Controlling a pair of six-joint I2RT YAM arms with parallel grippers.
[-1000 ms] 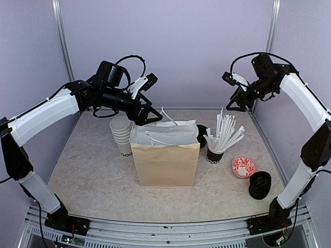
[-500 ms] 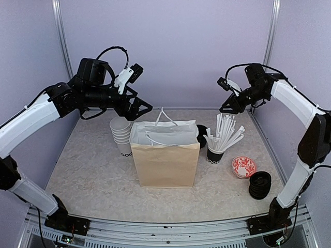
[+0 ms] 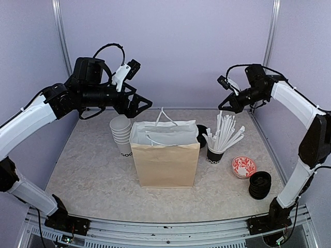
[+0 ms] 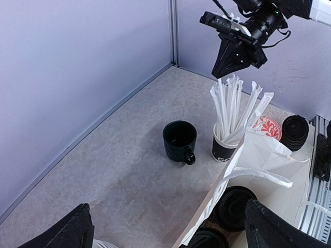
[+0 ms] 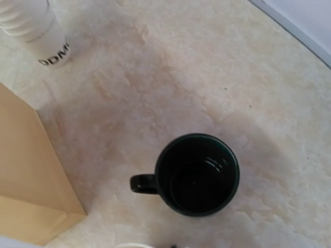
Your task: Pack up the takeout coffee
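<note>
- a brown paper bag with white handles (image 3: 165, 164) stands upright in the middle of the marbled beige tabletop (image 3: 88, 181); bare surface lies in front of it and out to the left edge.
- a stack of white paper cups with black lettering (image 3: 121, 135) stands just beside the bag's left side.
- right of the bag stands a black paper cup of white wrapped sticks (image 3: 215, 154). beyond it, toward the right edge, are a round red-patterned disc (image 3: 243, 166) and a stack of black plastic lids (image 3: 259, 185).
- a dark glazed mug (image 4: 180, 140) sits behind the bag's right rear corner, apart from everything else.
- the takeout coffee cups (image 4: 235, 206) are inside the bag; only their round black lids show, in the left wrist view.
- the left gripper (image 3: 140, 108) hovers above the bag's rear left corner, fingers (image 4: 67, 232) spread wide, holding nothing.
- the right gripper (image 3: 224, 109) hangs over the sticks, its fingers pressed together to a point, gripping one stick by its top.
- plain lilac walls (image 3: 196, 46) close off the back and sides.
</note>
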